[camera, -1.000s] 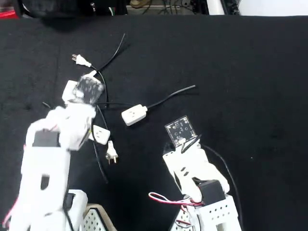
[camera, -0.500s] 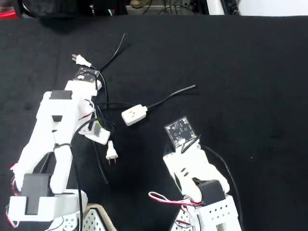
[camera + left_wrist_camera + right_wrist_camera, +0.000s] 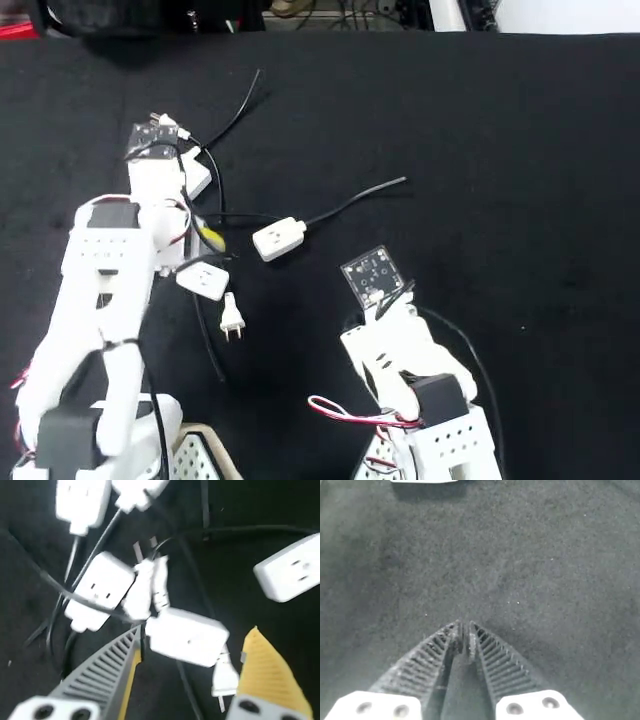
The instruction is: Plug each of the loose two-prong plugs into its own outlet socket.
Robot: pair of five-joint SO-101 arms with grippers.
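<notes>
The black-covered table (image 3: 520, 180) carried both arms and all the parts. The left arm (image 3: 100, 300) rose from its base at the near left edge and stretched away across the cloth, with its wrist bent down over the tangle of parts in the left half of the table. The right arm (image 3: 410, 350) stood folded close to its base at the near centre, its wrist tipped down toward bare cloth. The left gripper (image 3: 196, 630) hung with its grey and yellow fingers spread wide and held nothing. In the left wrist view the first socket (image 3: 185, 636) lay under the gap between them; whether either finger touched it could not be told. The right gripper (image 3: 465, 627) had its fingers pressed together at the tips, with nothing between them, over bare cloth. A second socket (image 3: 278, 238) lay between the two arms, its black cord (image 3: 355, 198) running off toward the far right. A third socket (image 3: 100, 591) lay near the first and was crossed by another black cord. The near plug (image 3: 232, 320) lay loose just on the near side of the first socket, with its prongs bare and pointing toward the near edge. The middle plug (image 3: 150, 582) lay between the first and third sockets, prongs bare. The far plug (image 3: 175, 130) lay loose at the far side of the left wrist, partly hidden by it.
</notes>
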